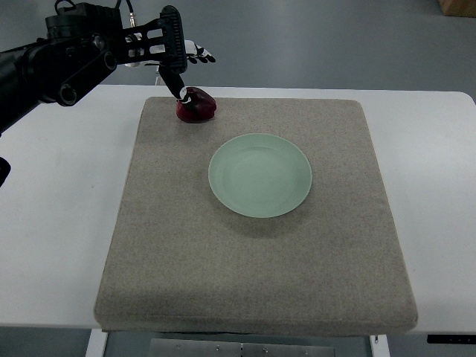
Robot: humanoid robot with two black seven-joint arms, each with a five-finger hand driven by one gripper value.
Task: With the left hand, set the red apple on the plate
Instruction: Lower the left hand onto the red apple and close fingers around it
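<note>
A dark red apple (198,107) lies on the grey mat (253,253) near its far left corner. My left hand (187,73) reaches in from the upper left and hovers over the apple. Its fingers (201,53) are stretched out beyond the apple, and the thumb tip comes down to the apple's left top; I cannot tell if it touches. The hand is open and holds nothing. A pale green plate (259,175) sits empty in the middle of the mat, down and to the right of the apple.
The mat covers most of a white table (59,223). The table's far edge runs just behind the apple, with grey floor beyond it.
</note>
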